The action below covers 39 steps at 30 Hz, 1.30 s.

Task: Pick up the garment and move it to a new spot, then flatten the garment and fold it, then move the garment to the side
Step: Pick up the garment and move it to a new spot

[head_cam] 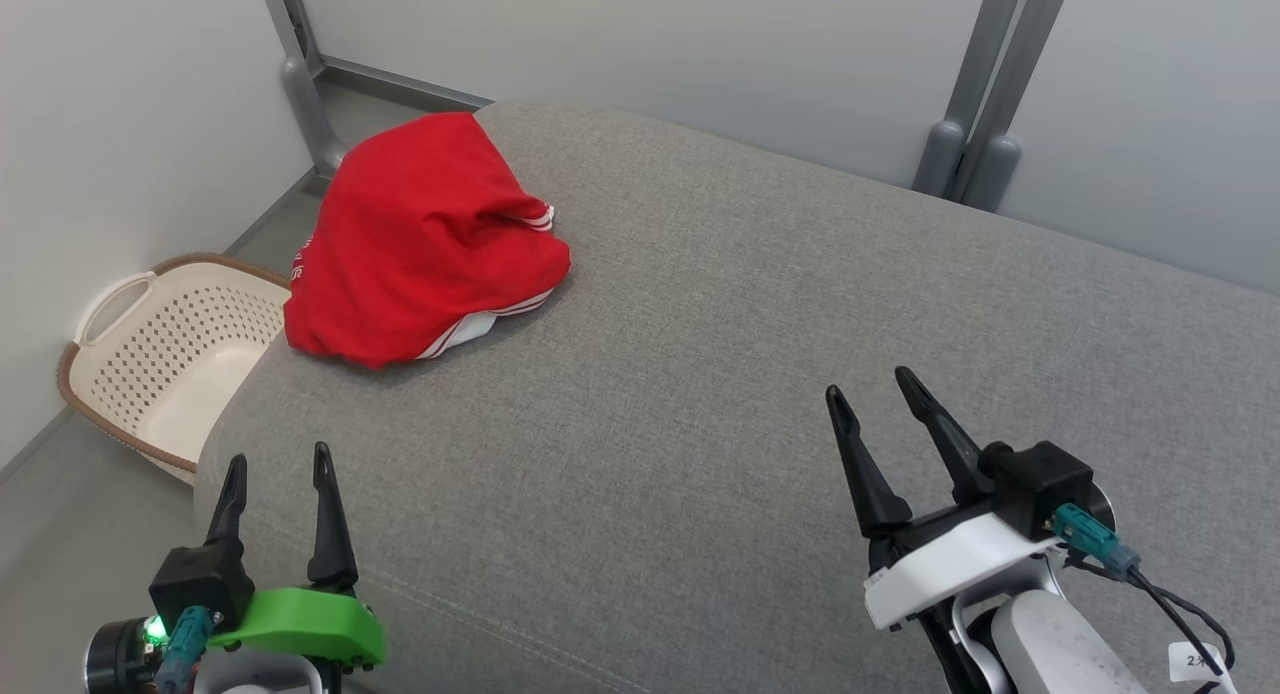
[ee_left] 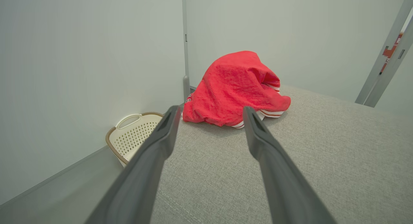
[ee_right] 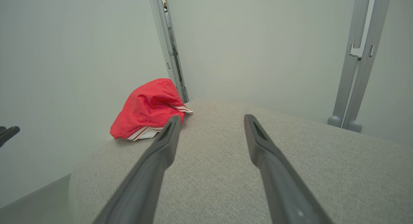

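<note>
A red garment (head_cam: 415, 239) with white striped trim lies bunched in a heap at the far left corner of the grey padded surface (head_cam: 720, 374). The left wrist view has the garment (ee_left: 235, 88) straight ahead beyond the fingers, and the right wrist view has the garment (ee_right: 148, 109) off to the left. My left gripper (head_cam: 278, 462) stands open near the front left edge, well short of the heap. My right gripper (head_cam: 868, 386) stands open at the front right, far from it. Nothing is between either pair of fingers.
A cream perforated laundry basket (head_cam: 170, 349) with a brown rim sits on the floor left of the surface, below the garment; it shows too as the basket (ee_left: 134, 133). Grey metal posts (head_cam: 975, 104) and pale walls close the back.
</note>
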Motion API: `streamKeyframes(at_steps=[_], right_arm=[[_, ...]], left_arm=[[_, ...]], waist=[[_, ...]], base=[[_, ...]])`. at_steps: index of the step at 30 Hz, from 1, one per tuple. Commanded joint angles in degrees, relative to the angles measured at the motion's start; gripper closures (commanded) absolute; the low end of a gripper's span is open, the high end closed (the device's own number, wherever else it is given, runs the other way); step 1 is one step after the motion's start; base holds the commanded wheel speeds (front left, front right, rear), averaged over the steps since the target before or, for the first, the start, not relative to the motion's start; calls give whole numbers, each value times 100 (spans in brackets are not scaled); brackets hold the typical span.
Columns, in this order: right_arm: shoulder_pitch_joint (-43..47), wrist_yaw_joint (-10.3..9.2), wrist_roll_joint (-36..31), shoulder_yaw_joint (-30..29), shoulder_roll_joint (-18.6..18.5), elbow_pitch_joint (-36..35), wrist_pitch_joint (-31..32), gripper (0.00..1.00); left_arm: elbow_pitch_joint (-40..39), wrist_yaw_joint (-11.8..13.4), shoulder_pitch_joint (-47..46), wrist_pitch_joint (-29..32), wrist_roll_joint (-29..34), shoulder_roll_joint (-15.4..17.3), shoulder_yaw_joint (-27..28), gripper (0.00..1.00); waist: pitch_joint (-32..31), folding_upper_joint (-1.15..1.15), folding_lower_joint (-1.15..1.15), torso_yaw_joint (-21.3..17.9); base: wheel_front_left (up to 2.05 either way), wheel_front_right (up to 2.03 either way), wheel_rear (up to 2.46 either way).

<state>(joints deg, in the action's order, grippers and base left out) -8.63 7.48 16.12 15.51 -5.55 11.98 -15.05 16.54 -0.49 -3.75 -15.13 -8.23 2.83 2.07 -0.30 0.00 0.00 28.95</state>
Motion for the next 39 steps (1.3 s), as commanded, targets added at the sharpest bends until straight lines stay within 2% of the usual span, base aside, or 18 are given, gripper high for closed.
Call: streamKeyframes(at_steps=[1, 5, 9, 14, 17, 22, 30, 39], right_arm=[[-6, 2, 23, -8, -26, -12, -18, 0], [22, 2, -31, -40, -54, -79, -18, 0], [-100, 2, -117, -44, -142, -206, -18, 0], [-272, 2, -231, -6, -281, -403, -18, 0], [-407, 1, -297, -23, -352, -542, -18, 0], [-638, 2, -315, 4, -393, -811, -18, 0], [-1015, 2, -379, 92, -553, -1229, -18, 0], [-1432, 2, -397, 189, -646, -1427, -18, 0]], left_arm=[[-4, -30, -11, -4, -67, 11, 11, 0], [57, -182, -261, 54, -338, 26, 89, 0], [-62, -328, -698, 468, -527, 234, 147, 0], [-125, -499, -1539, 1395, -921, 580, 217, 0], [-157, -547, -2020, 1988, -1246, 694, 275, 0], [-98, -581, -2718, 2791, -1508, 1092, 351, 0], [914, -658, -3741, 3460, -1846, 1737, 384, 0], [2494, -700, -4833, 4084, -2299, 2256, 206, 0]], waist=[[-5, 0, 0, -7], [74, 0, 0, -92], [325, 0, 0, -260], [753, 0, 0, -508], [1024, 0, 0, -703], [1474, 0, 0, -1028], [2168, 0, 0, -1528], [2791, 0, 0, -1972]], base=[[0, 0, 0], [0, 0, 0], [0, 0, 0], [0, 0, 0], [0, 0, 0], [0, 0, 0], [0, 0, 0], [0, 0, 0]])
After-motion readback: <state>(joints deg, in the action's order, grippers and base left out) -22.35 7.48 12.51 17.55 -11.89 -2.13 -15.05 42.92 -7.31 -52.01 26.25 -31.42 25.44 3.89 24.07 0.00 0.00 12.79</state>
